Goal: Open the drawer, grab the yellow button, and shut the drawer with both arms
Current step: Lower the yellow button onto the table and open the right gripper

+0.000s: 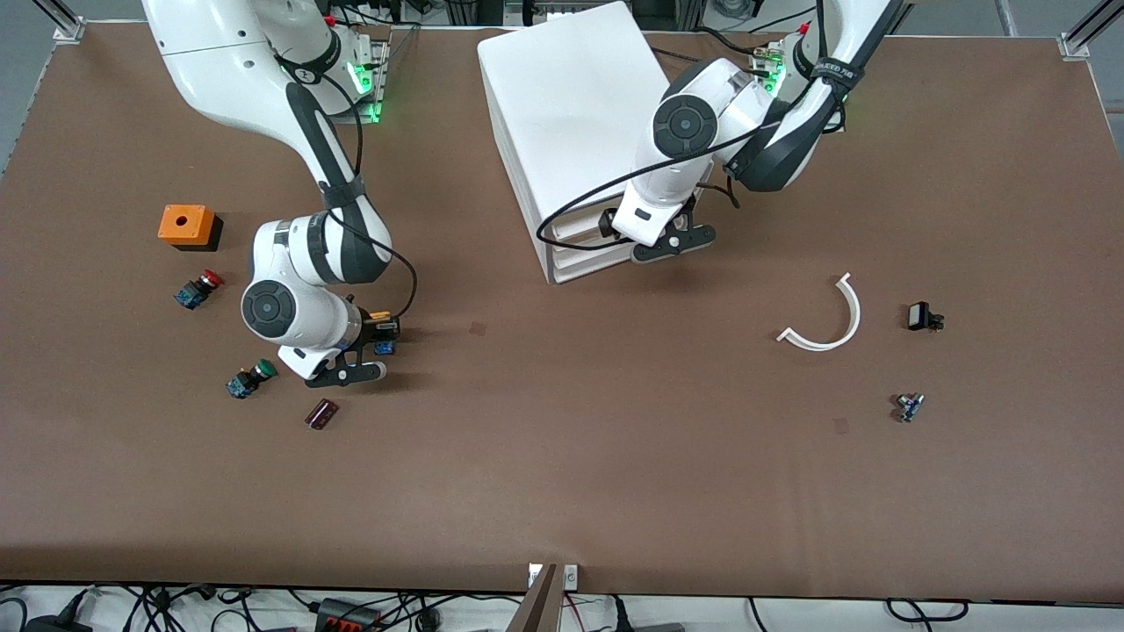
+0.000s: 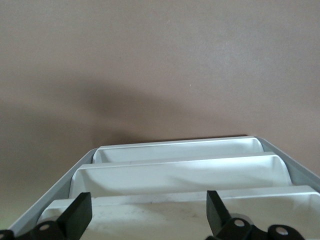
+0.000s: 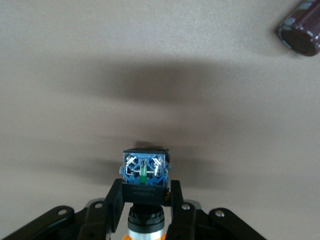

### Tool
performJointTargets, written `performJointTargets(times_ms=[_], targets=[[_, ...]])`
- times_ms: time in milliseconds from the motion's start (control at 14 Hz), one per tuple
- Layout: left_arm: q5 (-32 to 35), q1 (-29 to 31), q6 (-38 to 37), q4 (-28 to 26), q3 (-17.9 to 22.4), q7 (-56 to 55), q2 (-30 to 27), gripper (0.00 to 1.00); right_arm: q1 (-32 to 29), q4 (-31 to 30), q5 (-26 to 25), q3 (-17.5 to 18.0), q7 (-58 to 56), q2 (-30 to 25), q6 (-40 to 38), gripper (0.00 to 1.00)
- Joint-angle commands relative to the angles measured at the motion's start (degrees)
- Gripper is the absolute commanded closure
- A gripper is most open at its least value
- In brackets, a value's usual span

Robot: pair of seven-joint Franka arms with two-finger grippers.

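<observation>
My right gripper [image 1: 379, 335] is shut on the yellow-orange button [image 1: 380, 318] and holds it just over the table, between the green-capped button and the cabinet. In the right wrist view the fingers [image 3: 112, 202] clamp the black neck of the button [image 3: 143, 172], blue base pointing away and a bit of orange cap showing. My left gripper [image 1: 608, 224] is open at the cabinet's [image 1: 562, 96] stacked drawer fronts [image 1: 571, 250]. In the left wrist view its gripper [image 2: 147, 220] has its fingertips [image 2: 75, 216] spread either side of the top drawer front [image 2: 175, 215]; two more fronts step down below it.
Toward the right arm's end lie an orange box [image 1: 186, 226], a red-capped button [image 1: 198, 290], a green-capped button [image 1: 248, 379] and a dark cylinder [image 1: 320, 413], also in the right wrist view [image 3: 302, 30]. Toward the left arm's end lie a white curved strip [image 1: 825, 320] and two small parts [image 1: 922, 316].
</observation>
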Motion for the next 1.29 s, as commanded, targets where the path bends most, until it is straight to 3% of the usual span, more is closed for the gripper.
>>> performJointTargets(times_ms=[0,71,214,500,929,1214], targets=[[-1.2,1.0,-1.5,-1.5,-1.3,0.3,-1.3,0.0,-0.1,0.1,1.4,0.0,1.3,-0.6,0.4,0.19],[-1.3,0.9,-1.8,-1.4,-1.4,0.3,-1.2,0.0,0.1,0.9,1.0,-0.1,2.4,-0.8,0.4,0.0],[-1.3,0.9,-2.2,-1.0,-1.4,0.3,-1.2,0.0,-0.1,4.3,0.9,-0.6,3.8,-1.3,-2.4,0.0],[-1.1,1.7,-3.2,2.4,-0.9,0.6,-1.1,0.0,0.2,14.7,0.8,-5.2,4.1,-1.6,-15.1,0.0],[0.2,16.4,-14.0,12.9,-0.5,28.6,-0.3,0.0,0.0,23.2,-0.9,-10.9,5.9,-6.1,-27.8,0.0],[6.2,23.8,-24.1,20.9,-0.6,43.9,-0.8,0.0,-0.2,27.1,-1.3,-16.1,4.8,-9.3,-32.3,0.0]])
